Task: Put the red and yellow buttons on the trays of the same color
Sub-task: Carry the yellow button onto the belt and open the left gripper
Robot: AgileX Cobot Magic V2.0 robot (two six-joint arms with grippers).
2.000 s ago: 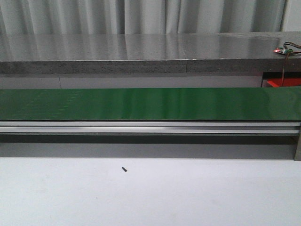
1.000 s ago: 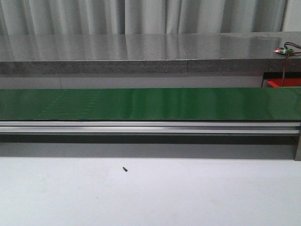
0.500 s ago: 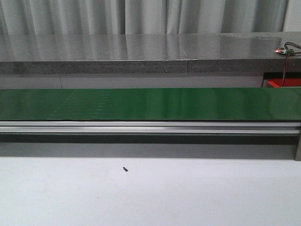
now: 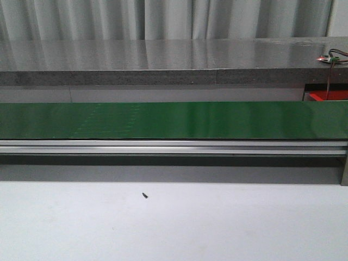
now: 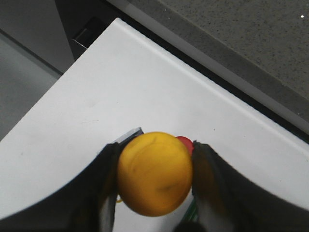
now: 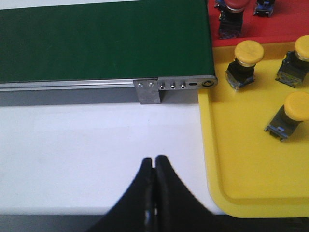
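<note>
Left pincer: my left gripper (image 5: pixel 154 186) is closed on a yellow button (image 5: pixel 154 173), its round cap filling the gap between my two dark fingers (image 5: pixel 104 186).
Behind that cap: a bit of a red button (image 5: pixel 185 143) peeks out at the far side, well below the yellow one, on the white table.
Under my left pincer: a white table (image 5: pixel 145 87), its edge running just beyond my fingertips.
Right pincer: my right gripper (image 6: pixel 154 166) is fully closed and holds nothing, the tips pressed together over white tabletop (image 6: pixel 87 154).
Yellow tray (image 6: pixel 241 174): just beside my right fingertips, carrying three yellow buttons (image 6: pixel 245 63) ahead of them.
Red tray (image 6: pixel 285 26): beyond the yellow one, with a red button (image 6: pixel 231 14) on it.
Green conveyor belt (image 6: pixel 101 41): ahead of my right pincer, its end meeting the trays.
Front view: belt (image 4: pixel 174 119) bare, a small dark screw (image 4: pixel 144 195) on the table; neither pincer shows.
</note>
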